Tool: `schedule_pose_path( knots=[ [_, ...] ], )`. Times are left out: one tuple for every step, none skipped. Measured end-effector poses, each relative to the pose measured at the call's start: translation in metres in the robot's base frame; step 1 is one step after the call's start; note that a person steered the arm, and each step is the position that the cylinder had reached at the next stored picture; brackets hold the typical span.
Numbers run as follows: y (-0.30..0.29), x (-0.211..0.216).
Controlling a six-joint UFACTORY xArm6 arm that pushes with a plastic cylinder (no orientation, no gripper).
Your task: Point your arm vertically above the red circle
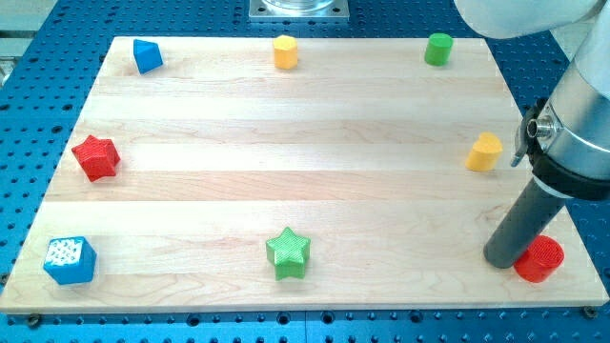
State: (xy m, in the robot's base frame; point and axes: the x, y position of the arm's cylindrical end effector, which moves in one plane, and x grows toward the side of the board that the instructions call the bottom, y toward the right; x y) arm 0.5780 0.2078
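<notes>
The red circle (541, 258) is a short red cylinder at the board's bottom right corner. My dark rod comes down from the view's right, and my tip (501, 261) rests on the board just left of the red circle, touching or nearly touching its left side. The rod hides a little of the circle's upper left edge.
On the wooden board (305, 171): a yellow block (484, 151) above my rod, a green cylinder (438, 49) top right, a yellow cylinder (285, 51) top middle, a blue block (147, 55) top left, a red star (95, 157) left, a blue cube (70, 260) bottom left, a green star (288, 252) bottom middle.
</notes>
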Motion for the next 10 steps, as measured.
schedule_pose_path(
  knots=[
    [0.000,0.000],
    [0.005,0.000],
    [0.005,0.000],
    [-0.011,0.000],
    [-0.015,-0.002],
    [-0.016,-0.003],
    [-0.016,-0.004],
    [-0.015,-0.045],
    [-0.015,-0.066],
    [-0.015,-0.081]
  ],
)
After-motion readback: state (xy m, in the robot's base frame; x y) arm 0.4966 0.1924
